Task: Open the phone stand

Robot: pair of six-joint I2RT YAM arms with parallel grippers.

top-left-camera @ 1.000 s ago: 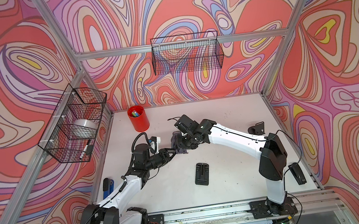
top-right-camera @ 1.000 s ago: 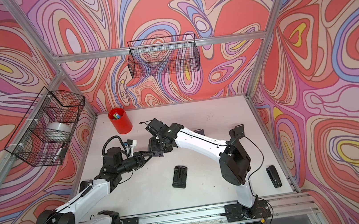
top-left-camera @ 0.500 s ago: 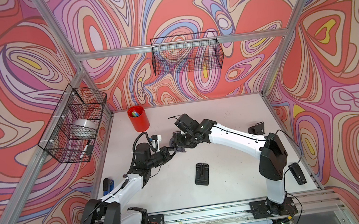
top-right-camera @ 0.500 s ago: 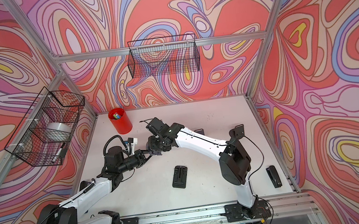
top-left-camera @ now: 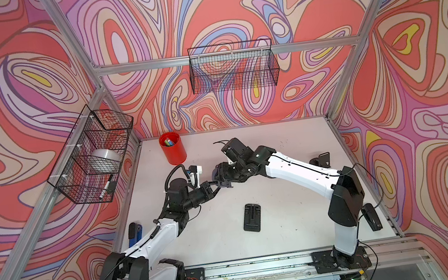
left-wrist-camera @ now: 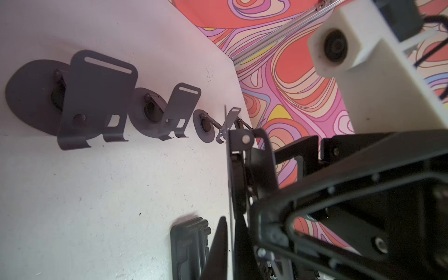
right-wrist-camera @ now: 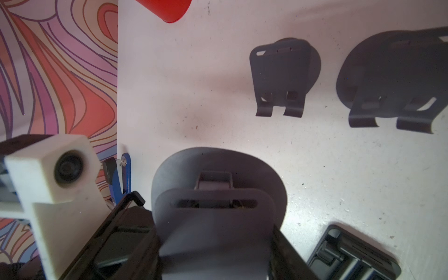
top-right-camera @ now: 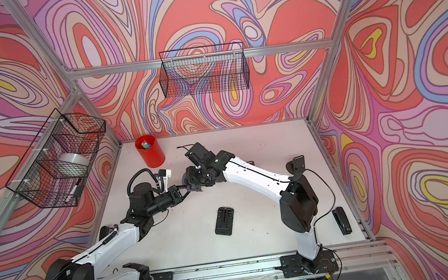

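The grey phone stand (top-left-camera: 219, 172) (top-right-camera: 187, 177) hangs above the middle of the table between both arms. My right gripper (top-left-camera: 226, 175) (right-wrist-camera: 215, 242) is shut on its flat back plate (right-wrist-camera: 213, 225), one finger on each side. The round base (right-wrist-camera: 218, 164) stands out beyond the plate. My left gripper (top-left-camera: 216, 184) (top-right-camera: 186, 191) (left-wrist-camera: 230, 225) comes in from the left and is shut on a thin edge of the stand (left-wrist-camera: 229, 169). Several more grey phone stands are on the table.
A black flat folded object (top-left-camera: 252, 217) (top-right-camera: 224, 221) (left-wrist-camera: 189, 247) (right-wrist-camera: 351, 257) lies on the table in front of the arms. A red cup (top-left-camera: 172, 148) stands at the back left. A blue stapler (top-left-camera: 135, 233) sits by the left edge, a black stapler (top-right-camera: 342, 220) at the right. Wire baskets (top-left-camera: 232, 67) hang on the walls.
My left gripper has closed onto the stand's thin edge. The right gripper keeps its hold and both arms have barely shifted.
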